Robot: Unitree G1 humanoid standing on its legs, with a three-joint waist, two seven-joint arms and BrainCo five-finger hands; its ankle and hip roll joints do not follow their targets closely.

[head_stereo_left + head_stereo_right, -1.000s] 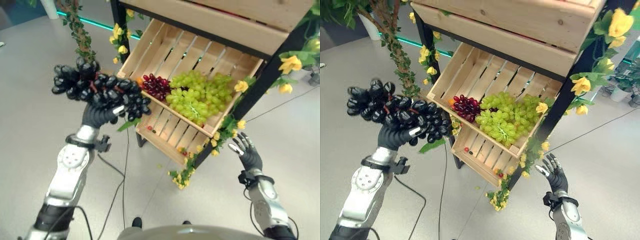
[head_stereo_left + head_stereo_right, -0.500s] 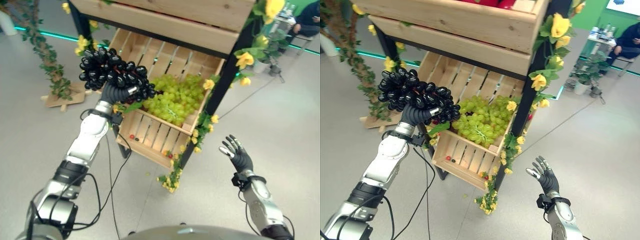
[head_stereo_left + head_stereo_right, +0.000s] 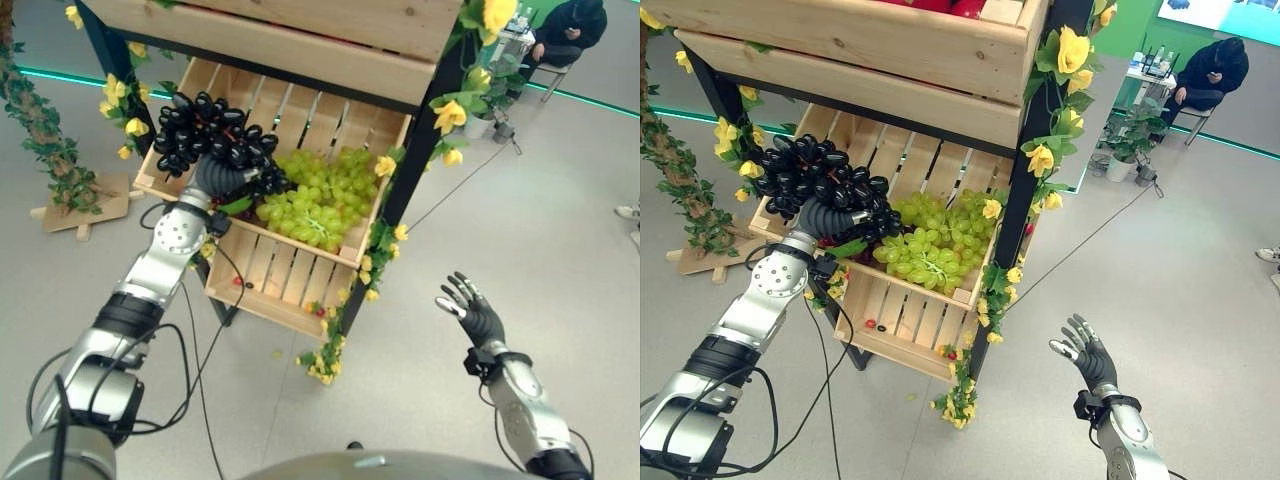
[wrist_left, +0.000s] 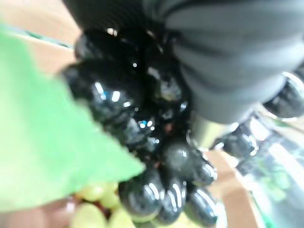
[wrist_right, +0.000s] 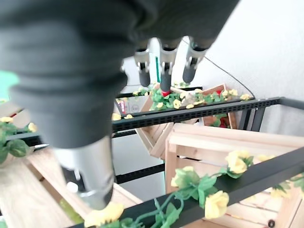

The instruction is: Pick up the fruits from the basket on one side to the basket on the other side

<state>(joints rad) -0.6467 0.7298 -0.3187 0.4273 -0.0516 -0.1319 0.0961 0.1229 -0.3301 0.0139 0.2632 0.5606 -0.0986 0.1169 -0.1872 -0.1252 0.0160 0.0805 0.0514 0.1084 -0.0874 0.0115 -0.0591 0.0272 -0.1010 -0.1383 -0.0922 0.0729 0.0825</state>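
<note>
At upper left, the left hand (image 3: 218, 177), arm stretched forward, curls its fingers around the black grape bunch (image 3: 205, 130) above the wooden crate (image 3: 300, 105). At lower right, the right hand (image 3: 473, 314) hangs with fingers spread.

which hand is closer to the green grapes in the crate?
Left. The left hand, shut on the black grape bunch, is right at the edge of the green grapes. The right hand hangs open over the floor, well apart from the crate.

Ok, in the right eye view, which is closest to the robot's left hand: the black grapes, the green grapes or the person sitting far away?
1. Black grapes: held in the left hand.
2. Green grapes: in the crate beside it.
3. Person: seated far off, on the right.
</note>
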